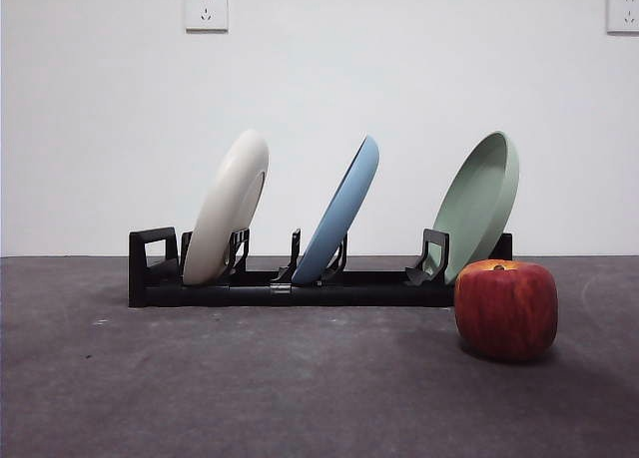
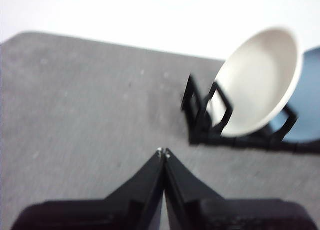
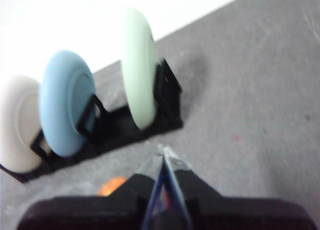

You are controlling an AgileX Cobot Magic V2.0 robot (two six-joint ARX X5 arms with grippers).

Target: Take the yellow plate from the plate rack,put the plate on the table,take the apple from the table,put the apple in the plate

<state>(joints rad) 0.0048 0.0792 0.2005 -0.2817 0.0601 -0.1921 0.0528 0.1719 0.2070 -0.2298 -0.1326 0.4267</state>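
We see the matte cream yellow plate (image 1: 228,207) leaning at centre left in the long black plate rack (image 1: 290,288); the streaked red apple (image 1: 506,309) rests lower right on the dark grey table (image 1: 250,388); our left gripper (image 2: 163,152) and right gripper (image 3: 163,151) both have jaws pressed together, empty.

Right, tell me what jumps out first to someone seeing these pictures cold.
Three tilted plates in a row on the black plate rack catch the eye: the yellow plate at the loop end, a light blue plate in the middle, a pale green plate at the far end. Next comes the red apple, on the table in front of the green plate's end. Both claws, left and right, are shut and away from the plates.
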